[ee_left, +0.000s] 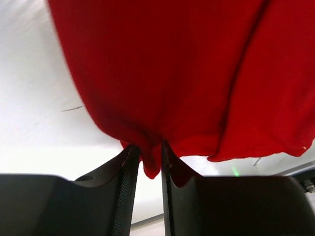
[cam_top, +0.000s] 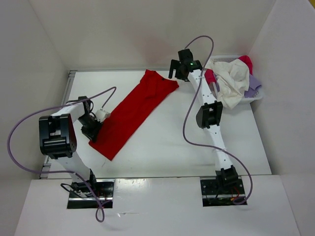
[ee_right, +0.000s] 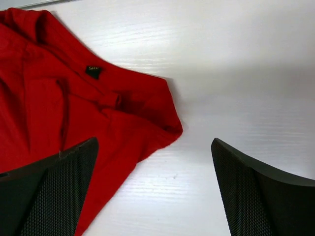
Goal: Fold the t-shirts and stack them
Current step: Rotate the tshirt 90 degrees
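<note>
Now | red t-shirt (cam_top: 133, 112) | axis near-left to far-right | collar (ee_right: 93, 71) far-right

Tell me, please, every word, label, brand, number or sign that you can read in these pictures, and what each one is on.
Neck tag inside the collar of the red t-shirt: a small black tag with pale lettering, too small and blurred to read.
Basket and table: no writing, number or sign shows on them.
No other readable text in any view.
</note>
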Robot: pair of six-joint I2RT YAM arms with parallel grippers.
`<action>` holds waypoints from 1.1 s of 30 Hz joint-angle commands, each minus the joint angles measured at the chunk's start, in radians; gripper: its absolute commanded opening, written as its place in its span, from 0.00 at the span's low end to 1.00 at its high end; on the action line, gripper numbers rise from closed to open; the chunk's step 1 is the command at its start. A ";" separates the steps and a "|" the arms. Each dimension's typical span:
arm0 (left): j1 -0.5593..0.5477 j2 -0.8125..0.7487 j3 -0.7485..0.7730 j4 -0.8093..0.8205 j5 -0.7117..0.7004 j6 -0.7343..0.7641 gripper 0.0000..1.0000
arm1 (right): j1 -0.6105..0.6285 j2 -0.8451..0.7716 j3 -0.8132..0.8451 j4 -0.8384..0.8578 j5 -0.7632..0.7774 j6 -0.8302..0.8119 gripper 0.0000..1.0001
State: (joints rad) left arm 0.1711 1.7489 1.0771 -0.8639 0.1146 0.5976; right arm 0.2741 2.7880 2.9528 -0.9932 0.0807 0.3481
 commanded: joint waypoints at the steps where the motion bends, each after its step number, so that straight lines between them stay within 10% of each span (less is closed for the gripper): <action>1: -0.015 -0.015 -0.016 -0.050 0.037 -0.016 0.31 | 0.028 -0.179 -0.050 -0.071 0.059 -0.041 1.00; 6: -0.015 -0.057 -0.057 -0.041 0.037 -0.038 0.31 | 0.144 -0.489 -0.428 -0.101 0.172 -0.051 1.00; 13: 0.005 -0.172 -0.097 -0.032 0.065 -0.038 0.32 | 0.471 -0.946 -1.347 0.275 0.035 0.219 1.00; 20: 0.015 -0.195 -0.108 0.054 0.022 -0.050 0.40 | 0.766 -0.743 -1.325 0.421 -0.160 0.474 0.89; 33: 0.015 -0.164 -0.108 0.131 0.080 -0.081 0.54 | 0.864 -0.522 -1.238 0.516 -0.243 0.634 0.80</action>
State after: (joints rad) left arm 0.1806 1.5757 0.9661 -0.7517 0.1608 0.5373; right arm 1.1320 2.2166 1.6894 -0.5003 -0.1375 0.9333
